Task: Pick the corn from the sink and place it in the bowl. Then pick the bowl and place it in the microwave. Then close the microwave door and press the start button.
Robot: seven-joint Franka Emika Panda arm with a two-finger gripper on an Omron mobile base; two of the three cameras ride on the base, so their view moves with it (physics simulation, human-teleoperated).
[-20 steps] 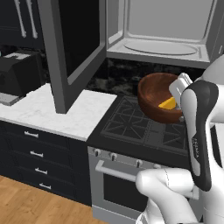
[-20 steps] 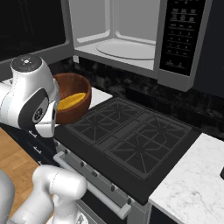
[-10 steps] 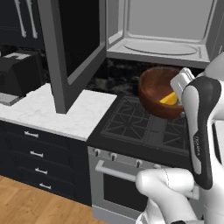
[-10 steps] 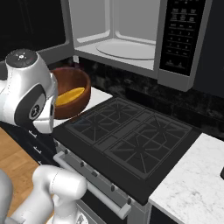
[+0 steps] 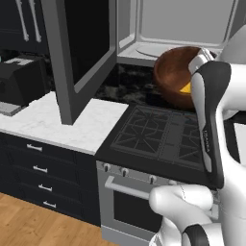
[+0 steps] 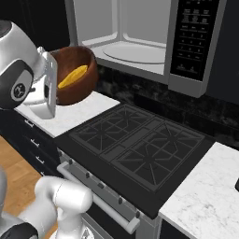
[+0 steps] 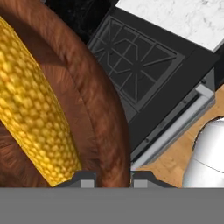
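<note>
bowl [image 6: 74,74], corn [image 6: 72,76] lying inside: held aloft, rim pinched in nearly closed end effector [image 7: 109,175]. open microwave [image 6: 135,42] cavity lies just beyond, slightly higher, above the stove [image 6: 135,149].

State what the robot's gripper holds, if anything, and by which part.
The gripper holds the round reddish-brown wooden bowl by its rim, one finger either side; yellow corn lies inside.

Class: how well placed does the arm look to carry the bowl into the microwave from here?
Probably well placed. The bowl, with the corn inside, is gripped at its rim, held above the stove near the microwave opening. The microwave door stands wide open, leaving the way free.
</note>
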